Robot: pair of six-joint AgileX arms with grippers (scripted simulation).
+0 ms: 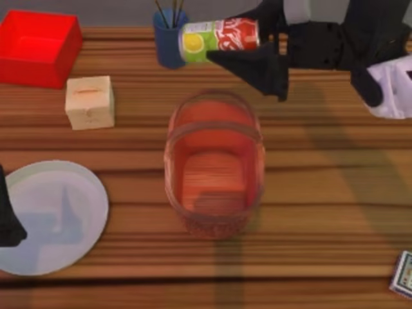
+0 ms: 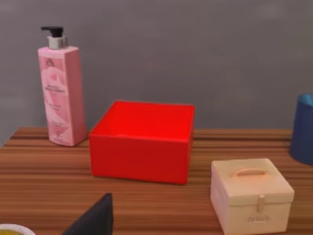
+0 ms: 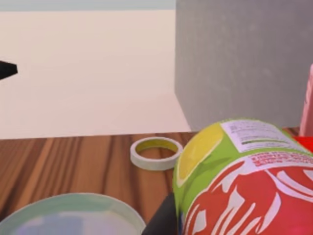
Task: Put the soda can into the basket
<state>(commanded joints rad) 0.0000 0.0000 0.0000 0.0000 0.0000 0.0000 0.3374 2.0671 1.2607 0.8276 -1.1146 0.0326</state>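
The soda can [image 1: 215, 40], red band and lime-green end, lies on its side in the air at the back of the table, above the far end of the basket. My right gripper [image 1: 250, 40] is shut on it, one black finger [image 1: 261, 67] below it in the top view. In the right wrist view the soda can [image 3: 244, 181] fills the near corner beside a finger [image 3: 164, 220]. The salmon-pink oval basket [image 1: 257, 174] with its arched handle stands mid-table with nothing in it. My left gripper [image 1: 6, 219] is parked at the left edge, open, one fingertip [image 2: 95, 218] showing.
A blue pencil cup [image 1: 168, 42] stands right beside the can's green end. A red square box [image 1: 35, 48] and a small wooden box [image 1: 90, 102] sit back left, a pale plate [image 1: 51, 215] front left. A pink pump bottle [image 2: 61, 93], a tape ring [image 3: 155, 152], and a card pack [image 1: 404, 273] front right.
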